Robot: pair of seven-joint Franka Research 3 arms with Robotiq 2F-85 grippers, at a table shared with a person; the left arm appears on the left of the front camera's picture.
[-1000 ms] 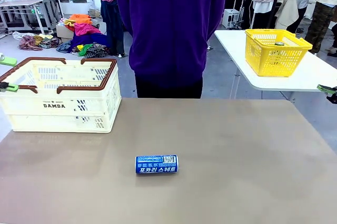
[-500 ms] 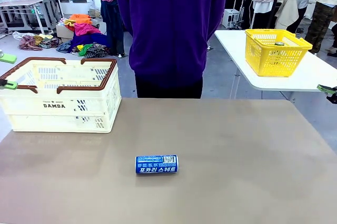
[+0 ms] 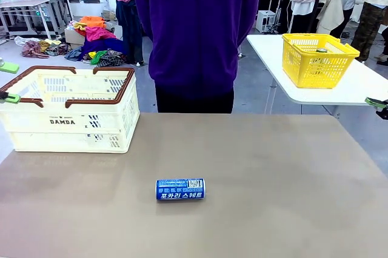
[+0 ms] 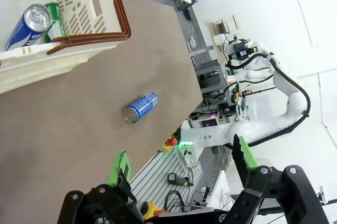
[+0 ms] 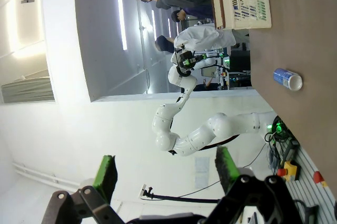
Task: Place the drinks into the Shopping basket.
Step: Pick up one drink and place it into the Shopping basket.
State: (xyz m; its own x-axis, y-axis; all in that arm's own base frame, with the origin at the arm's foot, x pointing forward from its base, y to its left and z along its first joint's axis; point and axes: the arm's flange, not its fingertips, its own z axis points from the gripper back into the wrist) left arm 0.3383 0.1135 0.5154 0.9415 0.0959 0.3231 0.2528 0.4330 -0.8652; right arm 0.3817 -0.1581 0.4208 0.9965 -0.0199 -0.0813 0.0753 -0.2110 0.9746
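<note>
Where the tan table (image 3: 285, 173) reaches the left side of the front view, the Shopping basket (image 3: 36, 132) stands with its DAMDA side toward the camera. Lower centre, a blue can (image 3: 180, 189) lies on its side, well apart from the basket. Beyond the far edge stands a person (image 3: 197, 28) in purple, and at the upper right a yellow basket (image 3: 315, 67) rests on a white table (image 3: 364, 85). At the upper left of the left wrist view, a second blue can (image 4: 25, 28) and a green can (image 4: 52, 20) sit side by side inside the basket; at the bottom, the left gripper (image 4: 181, 161) has its fingers spread wide with nothing between them. The right gripper (image 5: 167, 171) is likewise wide apart and empty.
</note>
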